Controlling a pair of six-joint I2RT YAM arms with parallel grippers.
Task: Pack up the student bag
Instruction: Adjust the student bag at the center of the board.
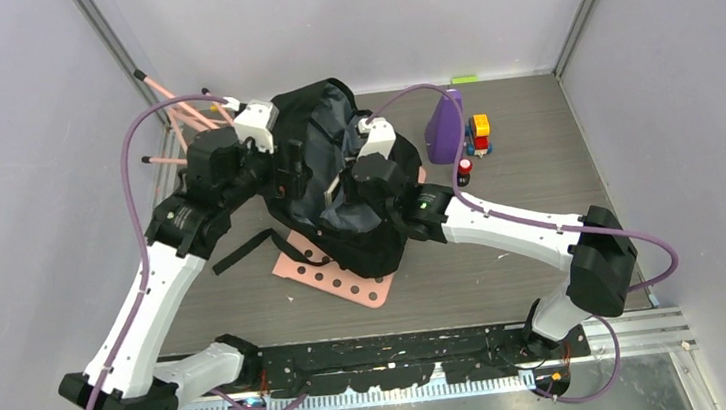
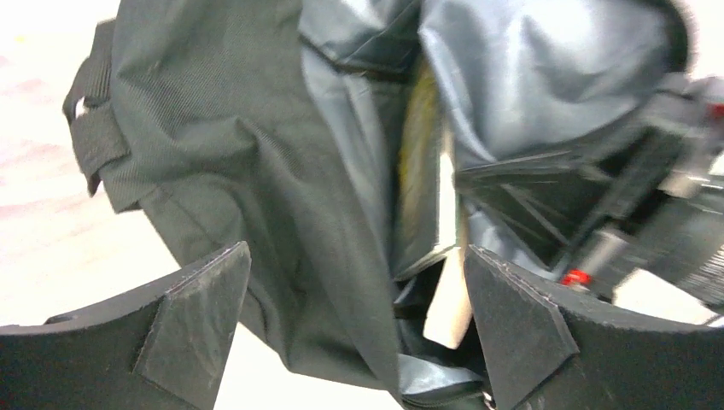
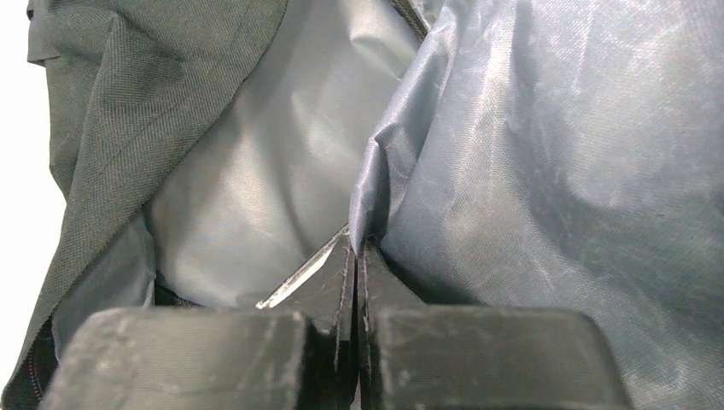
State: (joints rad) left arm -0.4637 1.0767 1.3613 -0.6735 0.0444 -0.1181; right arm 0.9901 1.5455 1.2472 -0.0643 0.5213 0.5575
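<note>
Place: student bag sits mid top view, mouth open | left gripper spread wide, holds nothing, bag mouth straight ahead of it | right gripper pinches tight on the bag's grey lining

From above the near edge, we look down over the whole grey tabletop. Our two wrist views sit very close, facing into the large black fabric backpack, which all three share.

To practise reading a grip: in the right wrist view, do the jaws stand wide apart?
No, the right gripper has its jaws pressed together, pinching a fold of the grey lining of the student bag.
</note>
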